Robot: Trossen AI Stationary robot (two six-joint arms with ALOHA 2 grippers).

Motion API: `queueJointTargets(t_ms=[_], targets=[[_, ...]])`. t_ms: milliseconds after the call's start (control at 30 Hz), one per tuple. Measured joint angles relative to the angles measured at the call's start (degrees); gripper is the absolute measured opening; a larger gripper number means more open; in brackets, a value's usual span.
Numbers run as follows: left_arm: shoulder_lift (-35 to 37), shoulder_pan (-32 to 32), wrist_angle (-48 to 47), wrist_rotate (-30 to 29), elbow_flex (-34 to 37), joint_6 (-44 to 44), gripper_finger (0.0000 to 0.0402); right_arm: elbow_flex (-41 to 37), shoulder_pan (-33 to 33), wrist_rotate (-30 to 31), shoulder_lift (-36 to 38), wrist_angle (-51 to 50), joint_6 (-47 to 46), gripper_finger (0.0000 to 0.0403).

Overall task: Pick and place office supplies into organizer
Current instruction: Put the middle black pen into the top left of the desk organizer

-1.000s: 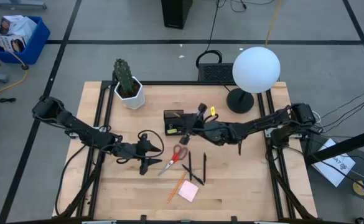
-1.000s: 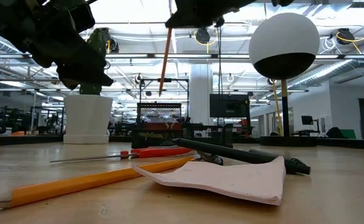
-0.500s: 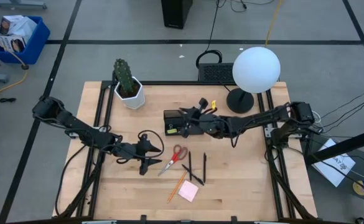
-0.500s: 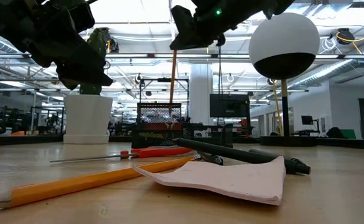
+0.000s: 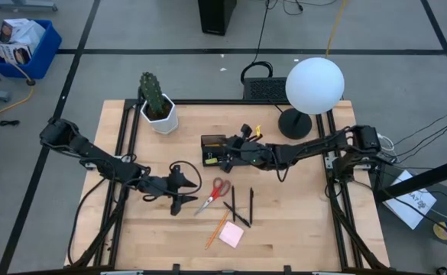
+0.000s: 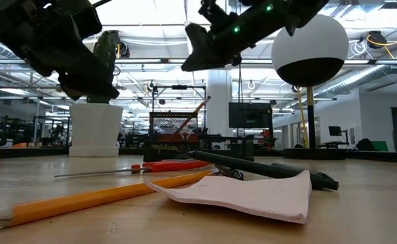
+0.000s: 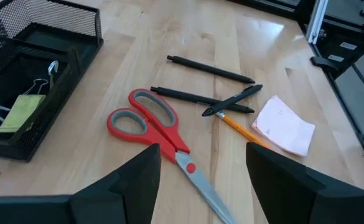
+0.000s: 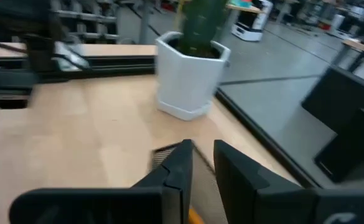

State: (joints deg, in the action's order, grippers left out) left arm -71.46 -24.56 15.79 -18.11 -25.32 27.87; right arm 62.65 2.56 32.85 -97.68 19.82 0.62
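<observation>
Two arms over a wooden table with office supplies

Two dark arms reach in over a wooden table (image 5: 299, 221). From above, the left gripper (image 5: 186, 191) hangs near the table's middle, at about nine o'clock of the red-handled scissors (image 5: 215, 192); its fingers (image 7: 132, 186) stand wide apart and hold nothing. Its wrist camera looks between them at the scissors, three black pens (image 7: 210, 67) and a pink pad (image 7: 284, 124).

The right gripper (image 5: 225, 156) sits above the organizer (image 5: 212, 150), a low black mesh tray just above the table's centre. Its fingers (image 8: 234, 171) show a narrow gap, slightly parted, and nothing is clearly held between them. In the low view an orange pencil (image 6: 197, 112) leans tilted inside the organizer, under this gripper and apart from it.

At six o'clock of the organizer lie the loose supplies: the scissors, then the pens at three o'clock of them, crossing one another. A second orange pencil (image 5: 217, 229) lies at six o'clock of the scissors, with the pad just beside its lower end at four o'clock. The left wrist view shows metal clips (image 7: 45, 78) and a green slip in an organizer compartment.

A cactus pot (image 5: 160, 114), white and six-sided, stands at ten o'clock of the organizer. A lamp (image 5: 313, 85) with a white globe stands at two o'clock.
</observation>
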Motion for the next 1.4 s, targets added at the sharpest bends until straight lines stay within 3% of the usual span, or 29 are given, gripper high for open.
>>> queueJointTargets(t_ms=[200,367,600,900,1100,1400], targets=[[0.0,0.0,-0.8,0.0,0.0,0.1,0.0241,0.0,5.3,-1.1,1.8,0.2,-0.5,0.0054],[0.0,0.0,-0.9,0.0,0.0,0.1,0.0241,0.0,10.8,-5.1,2.2,-1.5,-6.6,0.0054],[0.0,0.0,-1.0,0.1,0.0,1.1,0.0241,0.0,19.1,-4.8,2.2,-12.0,-19.2,0.0054],[0.0,0.0,-0.9,0.0,0.0,1.0,0.0241,0.0,25.0,-12.1,1.6,-27.9,-40.4,0.0054],[0.0,0.0,-0.7,0.1,0.0,0.9,0.0241,0.0,27.3,-19.2,1.3,-26.0,-44.0,0.0058],[0.0,-0.3,-0.7,0.2,0.0,1.1,0.0241,0.0,28.3,-19.2,-4.1,-25.4,-44.3,0.0082]])
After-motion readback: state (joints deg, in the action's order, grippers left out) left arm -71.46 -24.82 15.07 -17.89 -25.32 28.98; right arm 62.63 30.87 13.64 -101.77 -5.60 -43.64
